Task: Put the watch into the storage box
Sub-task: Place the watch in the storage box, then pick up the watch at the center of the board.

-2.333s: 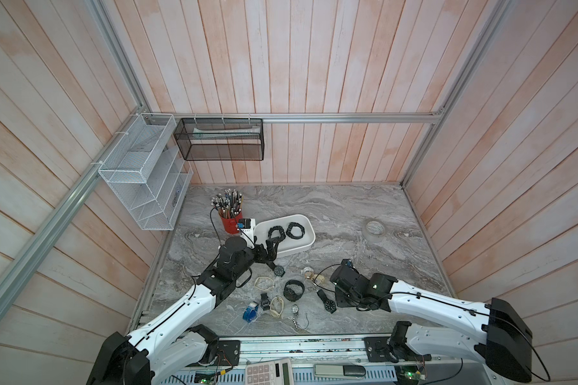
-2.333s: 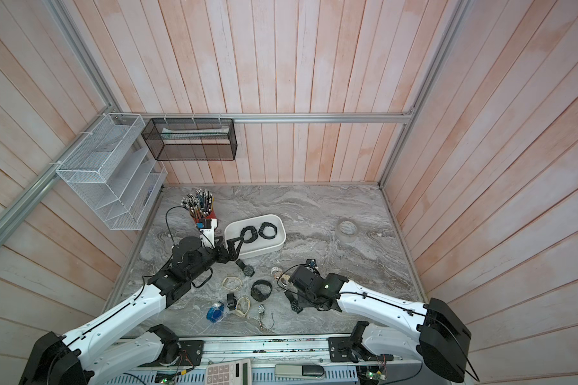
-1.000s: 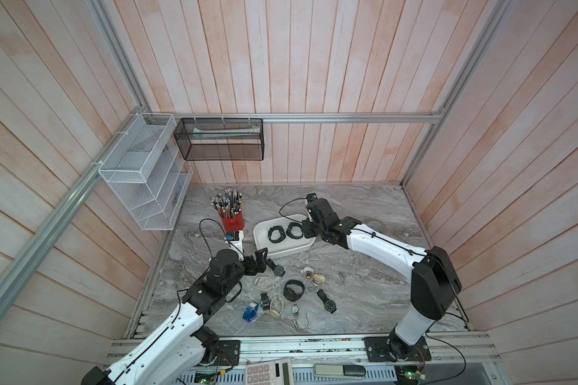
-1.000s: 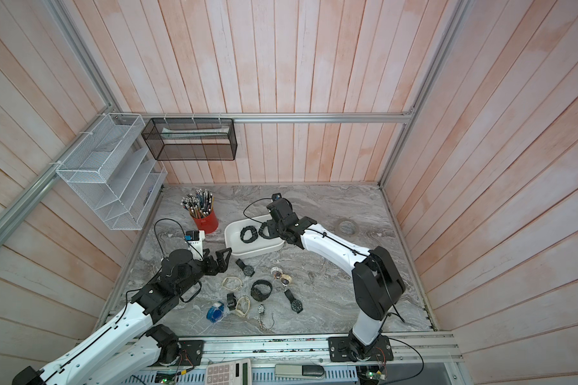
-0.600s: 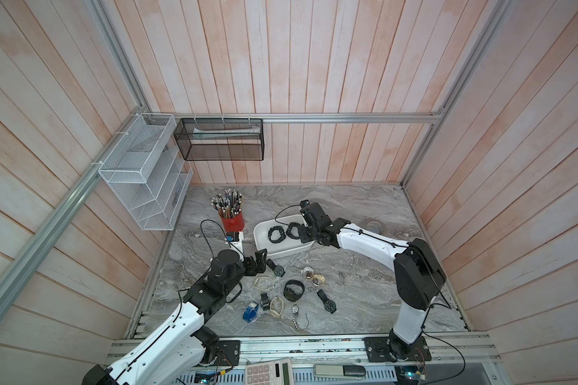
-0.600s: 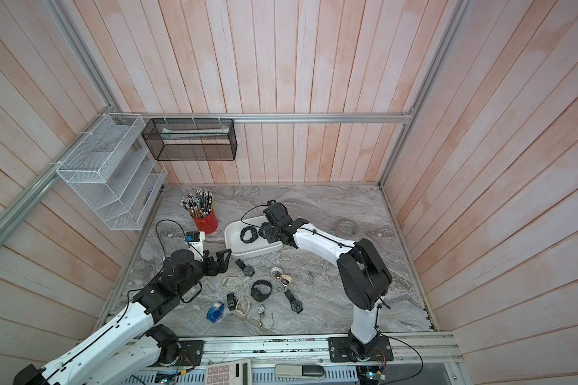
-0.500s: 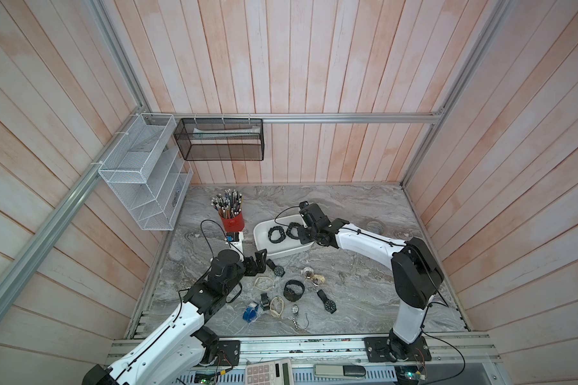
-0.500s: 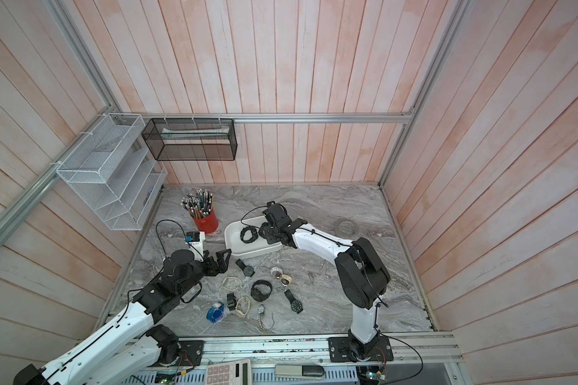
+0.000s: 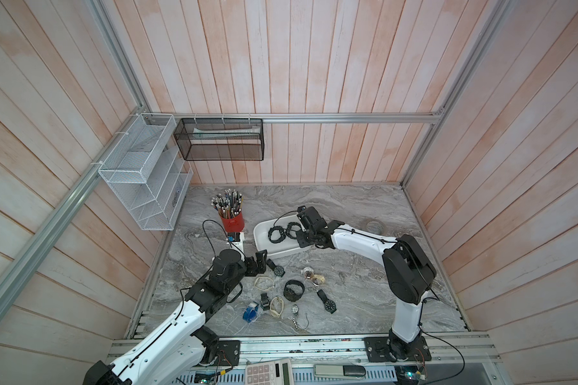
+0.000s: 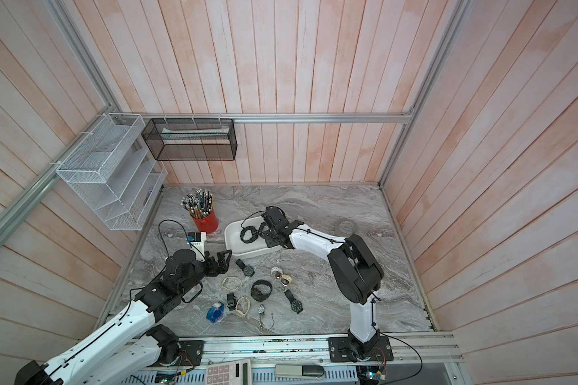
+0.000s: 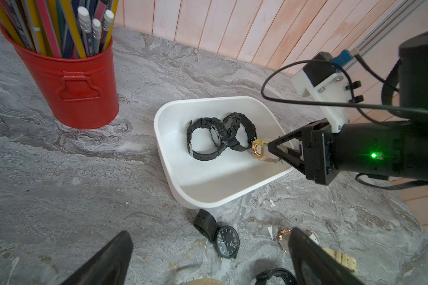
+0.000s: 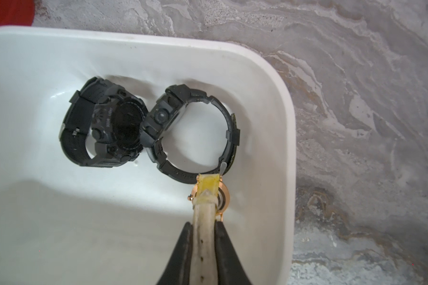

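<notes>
Right wrist view: the right gripper (image 12: pixel 203 225), jaws barely parted, apparently pinches the cream strap of the watch (image 12: pixel 205 197), its gold case inside the storage box (image 12: pixel 286 118) beside two black watches (image 12: pixel 104 128). The left gripper (image 11: pixel 209 233) gapes wide, empty.

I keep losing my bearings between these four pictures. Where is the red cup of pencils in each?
Top view: red pencil cup, back left, just left of the white storage box.
Top view: same spot, left of the box.
Left wrist view: large and close, beside the box.
Right wrist view: only a red sliver beyond the box's rim.
Shared landmark: the storage box.
</notes>
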